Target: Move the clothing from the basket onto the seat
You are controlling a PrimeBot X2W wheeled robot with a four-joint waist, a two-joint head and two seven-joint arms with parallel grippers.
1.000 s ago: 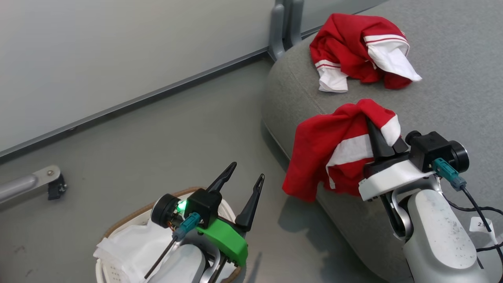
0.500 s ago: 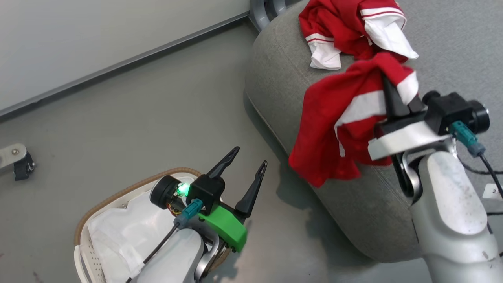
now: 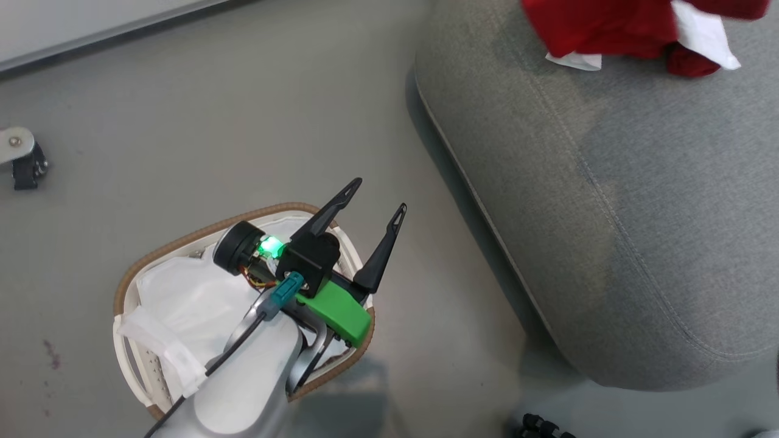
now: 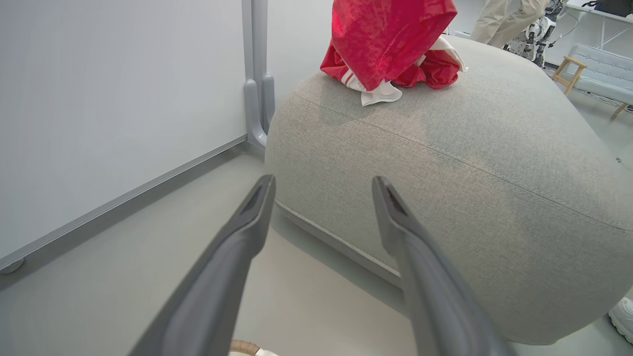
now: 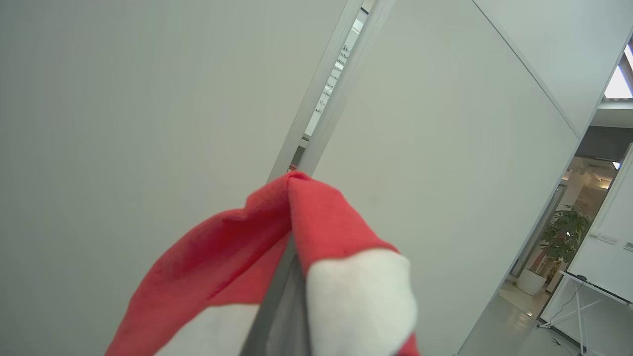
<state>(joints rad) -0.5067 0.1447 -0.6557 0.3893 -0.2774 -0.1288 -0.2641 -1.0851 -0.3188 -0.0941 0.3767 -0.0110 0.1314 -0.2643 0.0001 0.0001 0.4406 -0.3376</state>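
The white basket [image 3: 182, 240] with its brown rim and white liner stands on the floor at lower left; no clothing shows in it. My left gripper [image 3: 378, 194] hovers open over its right rim, fingers [image 4: 247, 237] aimed at the grey seat [image 3: 608, 213]. Red-and-white clothing [image 3: 608, 24] lies at the seat's far end. In the left wrist view a red garment [image 4: 390, 34] hangs just above that pile [image 4: 435, 71]. My right gripper [image 5: 291, 237] is shut on a red-and-white garment [image 5: 321, 232] draped over its fingers, raised before a pale wall.
A grey partition post [image 4: 254, 99] stands by the seat's far left corner, along the wall. A metal caster bracket [image 3: 21, 158] sits on the floor at left. A person's legs [image 4: 504, 20] stand beyond the seat, and a shoe [image 4: 622, 316] is at its near right.
The head camera has tilted down. My right gripper has carried the red garment up and toward the seat's far end, leaving the head view. The left gripper stays open over the basket.
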